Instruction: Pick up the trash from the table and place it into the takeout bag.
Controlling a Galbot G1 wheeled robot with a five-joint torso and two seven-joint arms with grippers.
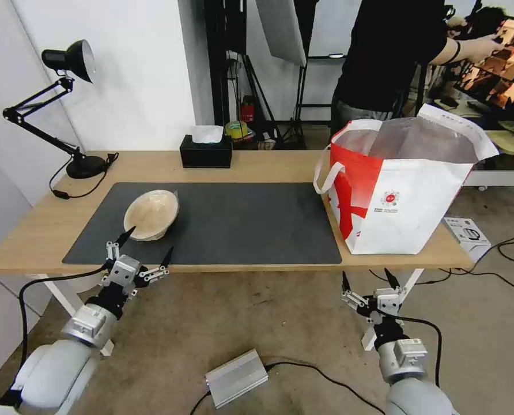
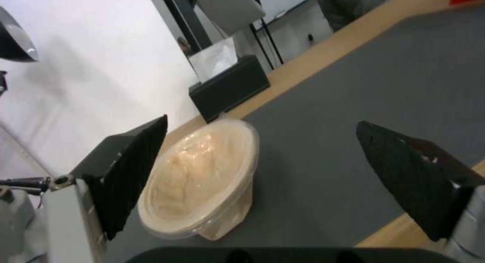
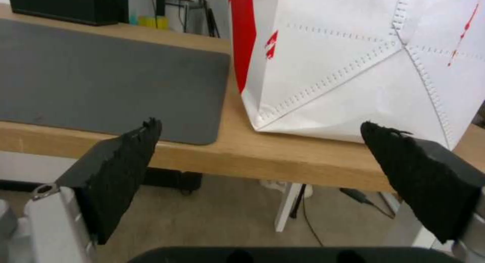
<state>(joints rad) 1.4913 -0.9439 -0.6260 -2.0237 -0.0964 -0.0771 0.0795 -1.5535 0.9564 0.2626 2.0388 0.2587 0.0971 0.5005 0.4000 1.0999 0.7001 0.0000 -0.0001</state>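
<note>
One table (image 1: pixel 257 164) of light wood is shown across the middle of the head view, carrying one dark grey mat (image 1: pixel 228 222). One piece of trash is seen on it: a single beige bowl (image 1: pixel 151 214), upright on its base at the left part of the mat, its opening turned upward. One takeout bag (image 1: pixel 404 199), white and red with a silver lining, is stood upright at the right end of the table, just beside the mat's right edge; its mouth is open and one white strap handle (image 1: pixel 326 173) is seen hanging on its left side. One black tissue box (image 1: pixel 206 151) is placed at the far edge of the table, upper centre, and one black desk lamp (image 1: pixel 67 104) at the upper left.

Two tools are shown. The left tool (image 1: pixel 148 246) is held at the near edge of the table, lower left, released, with its two fingers spread; one fingertip is seen just beside the bowl's rim. In the left wrist view the bowl (image 2: pixel 199 179) is framed between the spread fingers (image 2: pixel 129 172), nearer to one of them. The right tool (image 1: pixel 367 280) is held below the table edge, lower right, beneath the bag, likewise released and grasping nothing. In the right wrist view the bag (image 3: pixel 363 62) and table edge (image 3: pixel 242 153) are seen beyond it.
</note>
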